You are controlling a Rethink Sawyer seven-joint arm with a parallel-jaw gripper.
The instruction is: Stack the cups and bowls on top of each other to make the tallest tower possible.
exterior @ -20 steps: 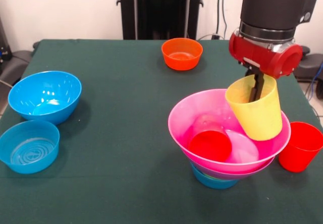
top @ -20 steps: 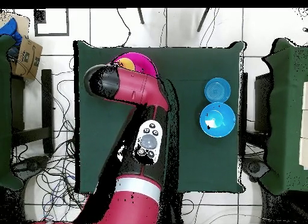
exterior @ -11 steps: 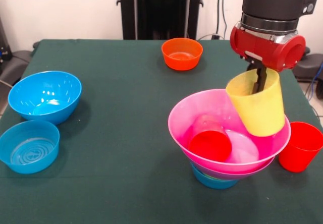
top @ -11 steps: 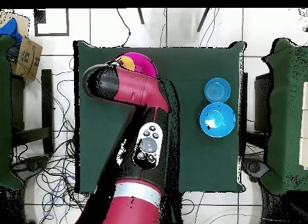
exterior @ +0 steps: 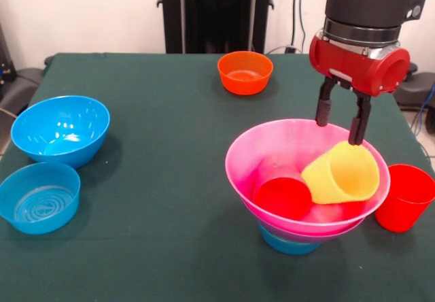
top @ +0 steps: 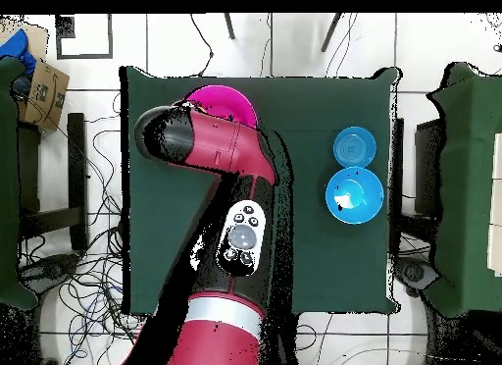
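A yellow cup (exterior: 341, 174) lies tipped on its side inside the wide pink bowl (exterior: 272, 145), beside a red cup (exterior: 282, 194) also on its side. That bowl sits on a small blue bowl (exterior: 285, 244) near the worktop's (exterior: 156, 179) front right corner.

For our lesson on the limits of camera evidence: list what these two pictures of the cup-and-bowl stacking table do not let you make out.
- Overhead view: the arm covers most of the pink bowl, hiding the cups inside.
- Front view: the pink bowl hides most of the blue bowl under it, so how it sits is unclear.
- Front view: the red cup lies left of the yellow cup; contact is unclear.
- Front view: the second red cup is cut by the right edge.
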